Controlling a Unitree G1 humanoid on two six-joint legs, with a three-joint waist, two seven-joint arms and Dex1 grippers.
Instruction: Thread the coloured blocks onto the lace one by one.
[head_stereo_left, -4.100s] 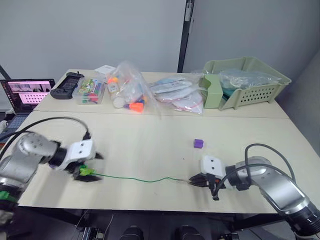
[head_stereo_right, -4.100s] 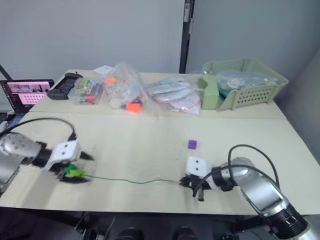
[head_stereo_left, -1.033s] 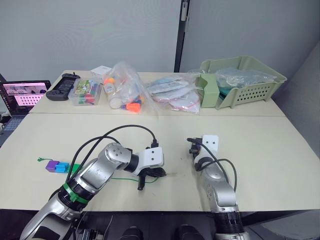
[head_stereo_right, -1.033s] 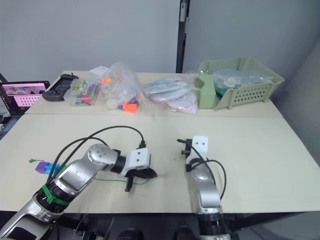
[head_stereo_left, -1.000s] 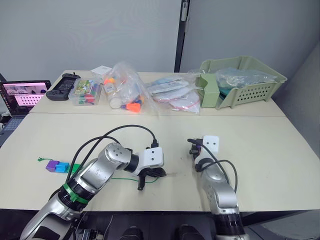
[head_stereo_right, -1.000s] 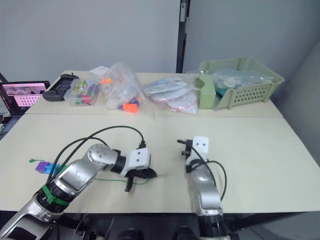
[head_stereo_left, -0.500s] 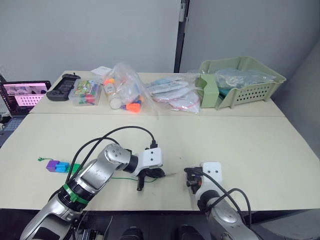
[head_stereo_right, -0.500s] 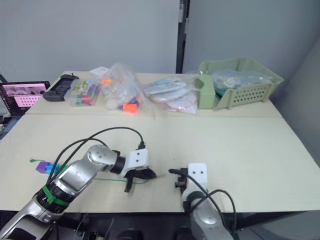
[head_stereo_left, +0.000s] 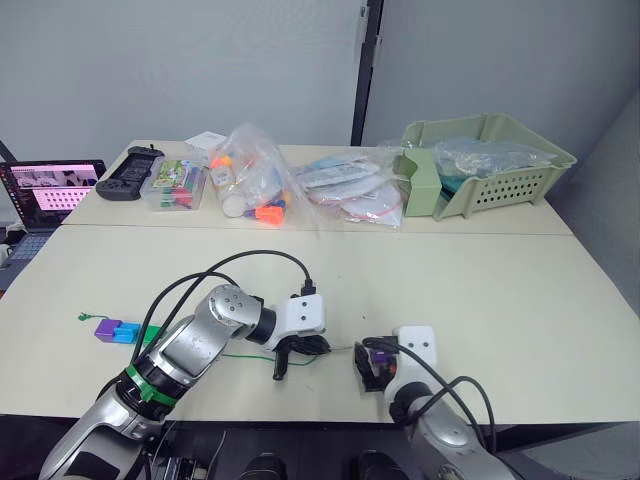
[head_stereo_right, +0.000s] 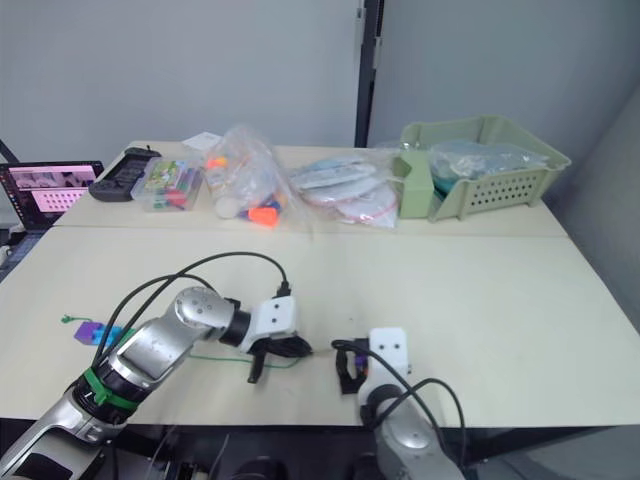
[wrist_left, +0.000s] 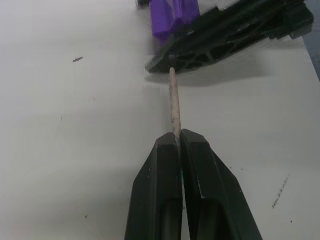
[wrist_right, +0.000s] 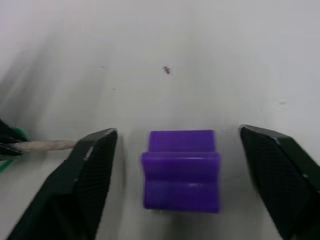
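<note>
My left gripper (wrist_left: 179, 136) is shut on the lace's pale stiff tip (wrist_left: 173, 100), low over the table near its front edge. The green lace (head_stereo_left: 245, 356) trails left to a purple block (head_stereo_left: 104, 327) and a blue block (head_stereo_left: 124, 332) strung side by side, with a green piece beside them. My right gripper (wrist_right: 176, 131) is open just right of the tip. A purple block (wrist_right: 181, 170) sits on the table between its fingers (wrist_right: 95, 165), with a gap on each side. The tip's end reaches one right finger (wrist_left: 230, 32) beside this block (wrist_left: 174, 15).
Along the table's far side stand a green basket (head_stereo_left: 500, 160), clear bags of toys (head_stereo_left: 250, 185), flat bags (head_stereo_left: 350, 190), a clear box of coloured pieces (head_stereo_left: 178, 183) and a black controller (head_stereo_left: 125, 172). An open laptop (head_stereo_left: 45, 190) sits at the far left.
My right gripper came from mid-table down toward the front edge, shifted left to the lace tip, and opened around the purple block. My left gripper moved right across the table and closed on the tip.
</note>
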